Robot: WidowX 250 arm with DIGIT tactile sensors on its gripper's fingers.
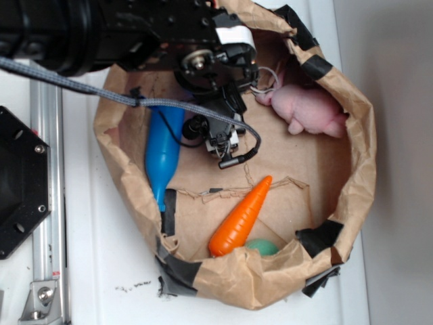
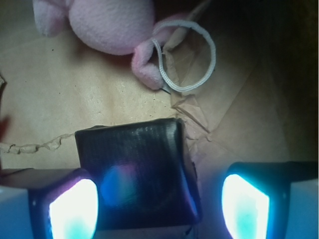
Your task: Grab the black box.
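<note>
Looking at the exterior view first, the arm reaches down into the brown paper bag [image 1: 352, 156] and the gripper [image 1: 226, 139] hangs over the bag floor between the blue bottle [image 1: 162, 152] and the pink plush toy [image 1: 308, 112]. The orange carrot [image 1: 242, 217] lies nearer the front wall, well clear, with something green [image 1: 260, 247] tucked beside it. Honestly can't see the black box from here at all, the arm and its cable cover that spot, and the fingers are too cluttered to read.

Wrist view is way more useful. The black box [image 2: 137, 174] sits on the paper right below the camera, between the two glowing fingertips [image 2: 75, 206], jaws spread wide, nothing held. The left one looks to be about touching the box, the right one has a clear gap. So I'd say we're at the final lineup: shift a bit left, drop lower and close. The box's bottom edge is cut off, and glare washes out the pads. A white cord loop [image 2: 192, 55] lies beside the toy.
</note>
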